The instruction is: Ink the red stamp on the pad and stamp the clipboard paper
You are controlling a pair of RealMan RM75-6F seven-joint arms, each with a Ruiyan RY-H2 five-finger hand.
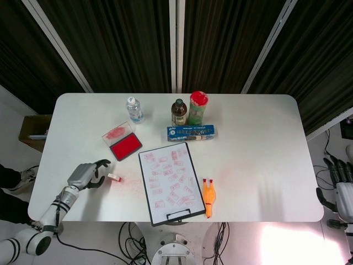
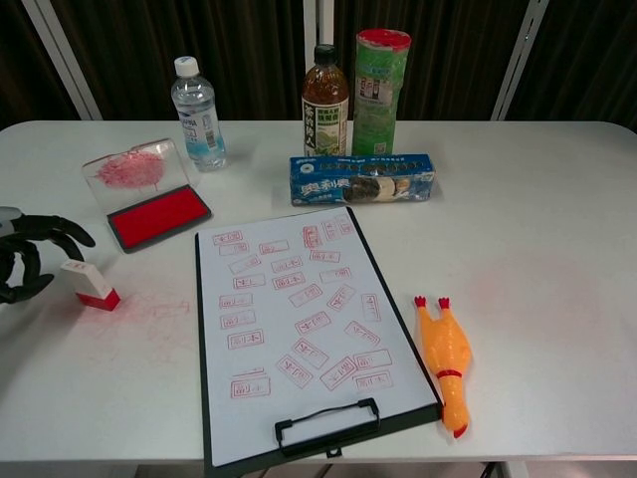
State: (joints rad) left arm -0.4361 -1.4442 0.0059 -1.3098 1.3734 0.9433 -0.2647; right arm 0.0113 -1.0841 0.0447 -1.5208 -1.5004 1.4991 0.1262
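While left hand [image 2: 25, 261] fingers [image 2: 62, 232] spread open, holding nothing, red stamp [image 2: 92, 285] stands free just beside them on white worktop [image 2: 537, 249], red smudges around. Ink pad [image 2: 157, 214] near, clipboard [image 2: 304, 329] right. Right hand [image 1: 339, 179] off-edge, fingers apart. Dark curtains behind.

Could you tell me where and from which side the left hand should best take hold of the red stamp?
Grip the stamp by its white upper body, fingers on opposite side faces, clear of the red inked base on the table. It stands slightly tilted just right of the open left hand, so come from the left and above.
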